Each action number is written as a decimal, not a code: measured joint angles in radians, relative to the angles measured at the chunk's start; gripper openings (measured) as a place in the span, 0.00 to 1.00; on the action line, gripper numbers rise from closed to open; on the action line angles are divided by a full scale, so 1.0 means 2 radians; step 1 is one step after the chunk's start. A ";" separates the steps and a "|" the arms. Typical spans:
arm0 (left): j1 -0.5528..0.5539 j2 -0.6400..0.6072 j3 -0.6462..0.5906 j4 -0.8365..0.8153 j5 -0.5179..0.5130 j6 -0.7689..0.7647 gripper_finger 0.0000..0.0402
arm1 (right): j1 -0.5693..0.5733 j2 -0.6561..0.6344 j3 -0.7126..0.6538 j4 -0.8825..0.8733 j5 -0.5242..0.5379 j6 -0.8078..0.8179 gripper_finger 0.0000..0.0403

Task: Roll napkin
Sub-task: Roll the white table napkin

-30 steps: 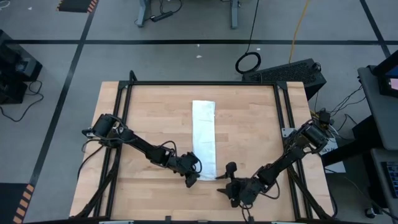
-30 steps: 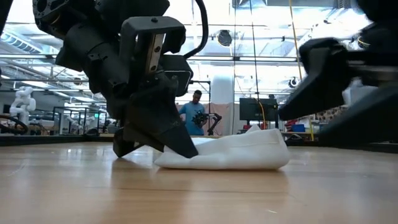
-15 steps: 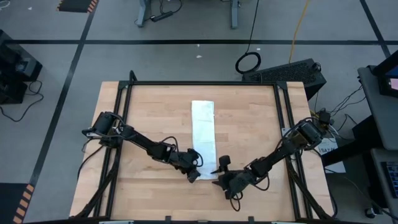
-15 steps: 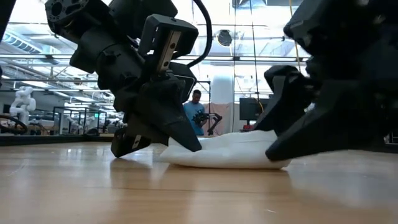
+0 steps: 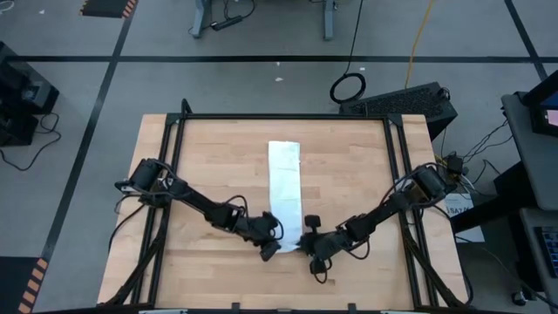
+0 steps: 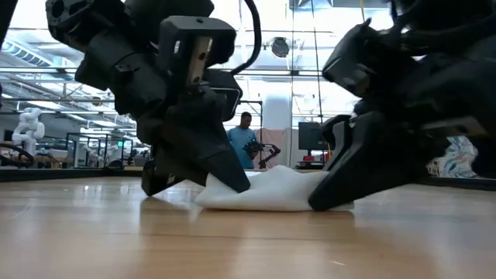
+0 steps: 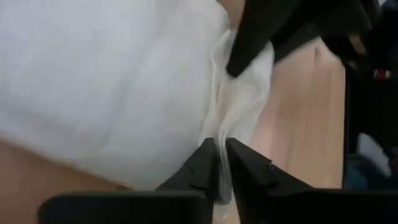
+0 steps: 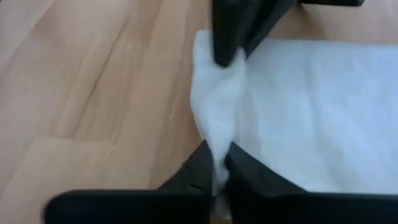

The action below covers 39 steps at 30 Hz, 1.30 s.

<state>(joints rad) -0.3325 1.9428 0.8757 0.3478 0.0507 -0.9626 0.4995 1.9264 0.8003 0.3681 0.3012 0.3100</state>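
On the wooden table (image 5: 349, 183) the left arm reaches in from the table's left edge, and the left gripper (image 5: 269, 249) sits at the near left corner of the napkin (image 5: 285, 187), a long white strip of folded cloth lying lengthwise down the middle of the tabletop, its far end well clear of both arms. In the left wrist view the left gripper's fingers (image 7: 202, 167) are drawn nearly together with a thin ridge of the napkin (image 7: 112, 81) pinched between them. In the low view the left gripper (image 6: 203, 174) presses its tips down onto the cloth's near end, where the napkin (image 6: 267, 190) bunches up slightly off the wood between the two arms. In the room behind, a person (image 6: 241, 141) in a blue top stands between the arms. To the right, the right gripper (image 5: 306, 245) meets the same near end at its right corner, just beside the left one. The right wrist view shows the right gripper's fingers (image 8: 200, 167) closed tight around a raised fold of the napkin (image 8: 311, 106), with the left arm's dark fingertip touching the cloth just ahead.
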 joint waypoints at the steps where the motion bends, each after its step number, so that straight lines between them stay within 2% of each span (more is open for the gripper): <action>1: -0.002 -0.003 0.000 0.000 0.000 0.012 0.15 | -0.002 -0.001 0.000 -0.003 -0.005 0.005 0.02; 5: -0.005 -0.023 -0.002 -0.022 0.000 0.052 0.28 | -0.003 0.000 0.000 -0.007 -0.008 0.019 0.04; 9: -0.005 -0.074 -0.002 -0.101 -0.002 0.095 0.42 | -0.007 0.000 0.000 -0.011 -0.018 0.046 0.03; 11: -0.009 -0.103 -0.002 -0.127 -0.020 0.127 0.46 | -0.010 0.000 0.000 -0.014 -0.019 0.064 0.02; 13: -0.024 -0.129 -0.001 -0.130 -0.066 0.168 0.50 | -0.013 0.000 0.000 -0.017 -0.023 0.083 0.01; 16: -0.067 -0.139 0.000 -0.094 -0.177 0.263 0.51 | -0.018 0.000 0.000 -0.019 -0.025 0.108 0.01; 20: -0.120 -0.090 0.000 -0.023 -0.266 0.367 0.51 | -0.022 0.001 0.000 -0.019 -0.024 0.128 0.01; 25: -0.155 -0.022 0.000 0.015 -0.325 0.423 0.51 | -0.022 0.001 -0.001 -0.019 -0.028 0.136 0.01; 29: -0.158 0.018 0.000 0.030 -0.340 0.451 0.51 | -0.023 0.001 -0.001 -0.019 -0.043 0.153 0.01; 34: -0.157 0.048 0.001 0.092 -0.356 0.521 0.51 | -0.022 0.001 -0.001 -0.019 -0.046 0.177 0.01; 39: -0.134 0.053 0.002 0.095 -0.353 0.518 0.51 | -0.022 0.001 -0.001 -0.018 -0.051 0.180 0.01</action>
<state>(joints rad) -0.6012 2.0491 0.8806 0.5372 -0.6560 0.0740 0.4557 1.9293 0.7975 0.3330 0.1994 0.6700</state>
